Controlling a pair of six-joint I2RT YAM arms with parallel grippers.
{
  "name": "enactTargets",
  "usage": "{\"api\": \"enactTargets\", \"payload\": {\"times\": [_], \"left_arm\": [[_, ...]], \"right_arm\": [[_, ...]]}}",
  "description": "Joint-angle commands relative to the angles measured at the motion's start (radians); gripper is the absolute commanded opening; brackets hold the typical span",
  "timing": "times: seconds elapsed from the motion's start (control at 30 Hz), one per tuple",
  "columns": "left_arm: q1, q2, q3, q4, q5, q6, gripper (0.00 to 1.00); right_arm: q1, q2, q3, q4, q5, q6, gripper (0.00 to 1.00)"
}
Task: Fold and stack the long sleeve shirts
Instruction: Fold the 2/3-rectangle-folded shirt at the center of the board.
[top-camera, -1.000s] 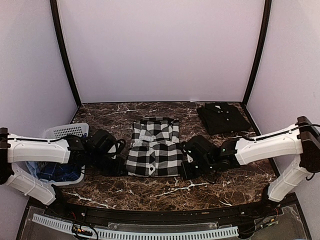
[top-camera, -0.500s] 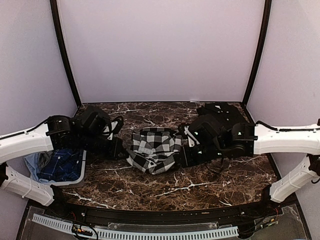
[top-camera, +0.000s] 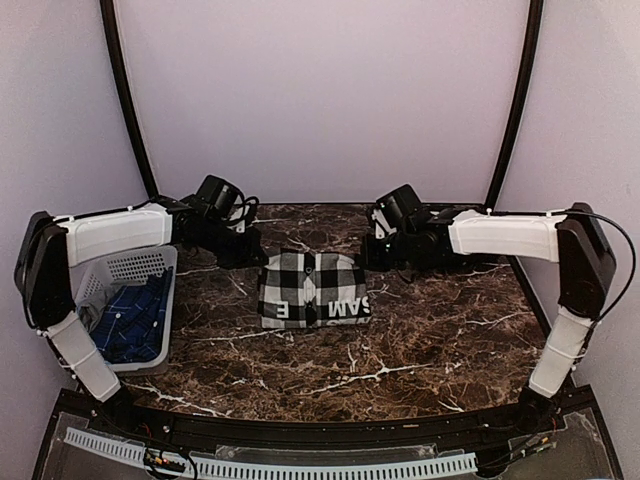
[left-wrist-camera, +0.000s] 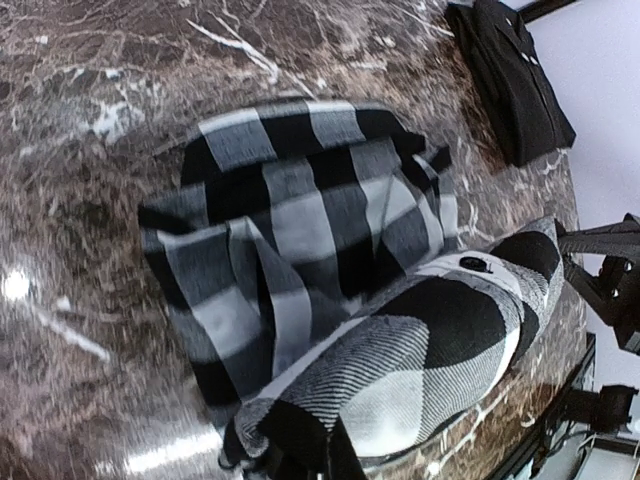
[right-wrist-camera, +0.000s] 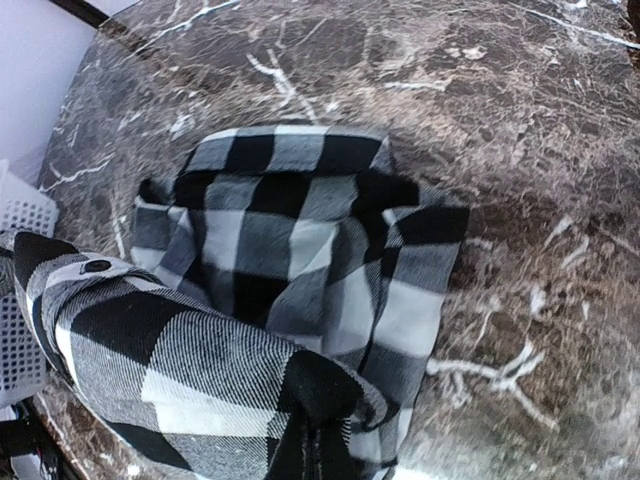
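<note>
A black-and-white check long sleeve shirt (top-camera: 313, 290) is held up by both my grippers over the middle of the marble table, with a black band of white letters along its near edge. My left gripper (top-camera: 256, 257) is at the shirt's far left corner and my right gripper (top-camera: 367, 257) at its far right corner. In the left wrist view the left gripper (left-wrist-camera: 308, 464) is shut on a pinched fold of check cloth (left-wrist-camera: 420, 350). The right wrist view shows the right gripper (right-wrist-camera: 318, 452) shut on check cloth (right-wrist-camera: 200, 360) in the same way. The fingers are mostly hidden by the cloth.
A white perforated basket (top-camera: 133, 266) holding blue cloth (top-camera: 125, 320) stands at the left edge. A folded black shirt (left-wrist-camera: 512, 85) lies at the far right of the table, largely behind my right arm in the top view. Purple walls close in the back and sides.
Both grippers lifted the shirt's near edge and carried it away to the far side, folding the shirt in half. The lettered black band now shows on top.
</note>
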Motion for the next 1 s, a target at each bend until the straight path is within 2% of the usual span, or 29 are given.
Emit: {"api": "enactTargets", "payload": {"times": [0.0, 0.17, 0.27, 0.47, 0.57, 0.7, 0.97], "left_arm": [[0.073, 0.168, 0.100, 0.171, 0.057, 0.042, 0.00], [0.105, 0.423, 0.281, 0.227, 0.055, 0.040, 0.00], [0.110, 0.517, 0.369, 0.225, 0.029, 0.049, 0.00], [0.110, 0.610, 0.384, 0.217, 0.019, 0.031, 0.00], [0.106, 0.583, 0.322, 0.228, 0.046, 0.005, 0.00], [0.089, 0.468, 0.149, 0.295, 0.062, -0.030, 0.00], [-0.007, 0.128, -0.235, 0.325, 0.036, -0.090, 0.00]], "right_arm": [[-0.076, 0.142, 0.117, 0.121, -0.044, -0.048, 0.00], [-0.154, 0.394, 0.289, 0.115, -0.090, -0.041, 0.00], [-0.172, 0.495, 0.366, 0.098, -0.100, -0.038, 0.00], [-0.175, 0.572, 0.376, 0.086, -0.125, -0.035, 0.00], [-0.164, 0.518, 0.259, 0.128, -0.125, -0.020, 0.00], [-0.128, 0.408, 0.082, 0.173, -0.111, -0.004, 0.00], [0.000, 0.085, -0.276, 0.228, -0.043, 0.066, 0.00]]}}
